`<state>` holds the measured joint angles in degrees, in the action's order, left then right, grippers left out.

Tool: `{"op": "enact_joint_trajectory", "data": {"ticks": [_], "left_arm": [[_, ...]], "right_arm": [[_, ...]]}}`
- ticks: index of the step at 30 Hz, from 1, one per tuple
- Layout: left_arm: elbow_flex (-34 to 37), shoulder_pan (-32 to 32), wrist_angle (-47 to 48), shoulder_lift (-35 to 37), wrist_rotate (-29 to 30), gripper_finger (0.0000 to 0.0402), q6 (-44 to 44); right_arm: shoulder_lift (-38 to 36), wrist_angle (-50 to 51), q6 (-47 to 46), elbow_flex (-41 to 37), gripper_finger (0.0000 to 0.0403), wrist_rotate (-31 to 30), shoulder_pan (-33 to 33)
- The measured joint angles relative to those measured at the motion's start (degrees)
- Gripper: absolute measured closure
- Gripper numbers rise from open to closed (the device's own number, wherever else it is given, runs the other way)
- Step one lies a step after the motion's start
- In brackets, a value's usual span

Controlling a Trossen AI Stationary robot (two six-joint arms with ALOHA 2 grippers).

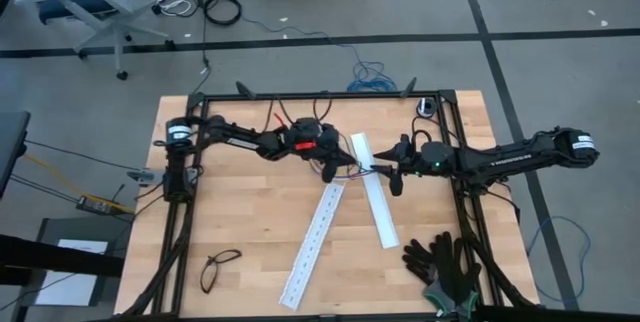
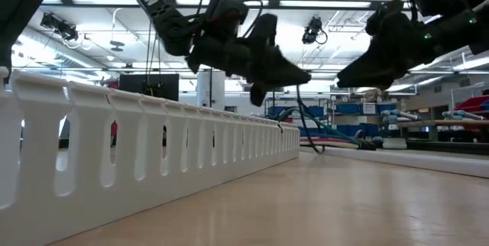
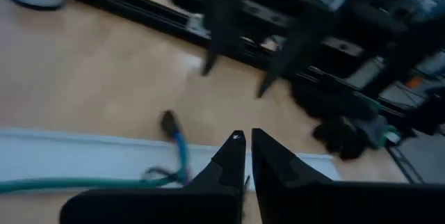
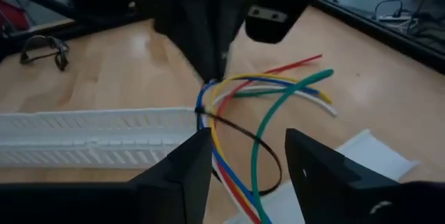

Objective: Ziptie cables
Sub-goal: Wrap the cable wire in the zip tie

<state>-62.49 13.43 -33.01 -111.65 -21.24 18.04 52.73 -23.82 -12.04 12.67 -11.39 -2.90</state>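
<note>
A dark tie already loops the cables above the rails' meeting point, the left gripper pinched shut there, the right gripper parted, tightening seemingly unfinished.

Two white rails, one perforated, are lying mid-tabletop; eyeglasses sitting to the longer rail's left, black gloves lying to its right, nr the tabletop's edge.

A long white plastic rail with slots lies on the smooth wooden desk. Two dark grippers hang above thin coloured cables.
</note>
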Motion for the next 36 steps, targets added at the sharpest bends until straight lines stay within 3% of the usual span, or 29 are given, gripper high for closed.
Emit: {"op": "enact_joint_trajectory", "data": {"ticks": [7, 22, 25, 30, 34, 36], "left_arm": [[-7.1, -0.5, 6.7, -3.2, 0.8, 0.0402, -2.9], [-7.6, -0.3, 14.9, -2.9, -0.3, 0.0401, -7.4], [-7.6, -0.3, 17.3, -1.8, 1.7, 0.0402, -10.3], [-7.7, 0.0, 29.0, 1.7, 12.3, 0.0402, -19.3], [-7.6, 0.4, 38.4, 1.6, 14.1, 0.0402, -23.7], [-7.6, 0.4, 38.8, 0.1, 16.6, 0.0402, -23.8]], "right_arm": [[3.5, -1.9, -3.2, 0.0, 0.0249, 0.7, 0.2], [15.1, -13.6, -4.9, 0.4, 0.0255, 3.1, 4.6], [15.6, -14.0, -4.9, 0.4, 0.0255, 3.2, 5.6], [15.6, -13.8, -4.9, 0.3, 0.0259, 3.2, 6.2], [15.7, -13.7, -4.8, 0.3, 0.0263, 2.5, 6.0], [15.8, -13.7, -4.9, 0.3, 0.0264, 2.1, 5.7]]}}
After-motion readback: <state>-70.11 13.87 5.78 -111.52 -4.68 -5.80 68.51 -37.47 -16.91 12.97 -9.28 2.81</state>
